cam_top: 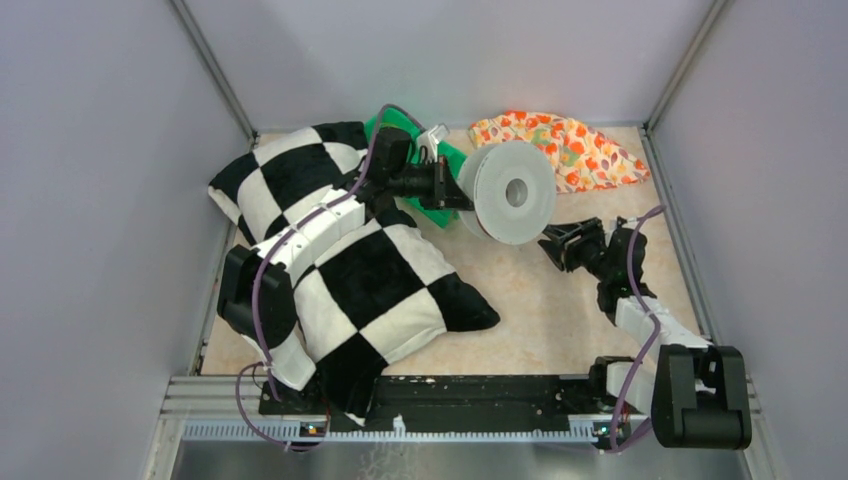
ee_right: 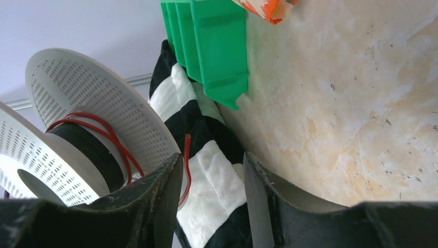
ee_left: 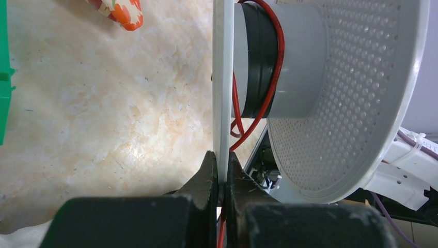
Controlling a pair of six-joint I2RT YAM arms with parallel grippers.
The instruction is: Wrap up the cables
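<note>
Left wrist view: the left end effector [ee_left: 221, 173] is seen clamped on the thin rim of one flange of the grey spool [ee_left: 356, 93], which is held on edge above the table [ee_left: 103, 113]. The red cable [ee_left: 278, 62] is found at the centre of that frame. It is laid in a few loose turns around the dark core between the two flanges, with slack loops sagging toward the gripped rim. In the right wrist view the cable's free end is seen at lower centre, hanging between the fingers of the right end effector [ee_right: 212, 170], just beside the finger at frame left. The jaws are parted and no pinch on the wire is shown. The step in hand is judged to be the catching of that free end. It would be done well if the jaws were closed squarely on the wire a little back from its tip while the spool is steadied by its rim. The wire should then be led under light tension around the core, inside the flanges, so that the slack loops are drawn snug and not slipped over a flange edge.
</note>
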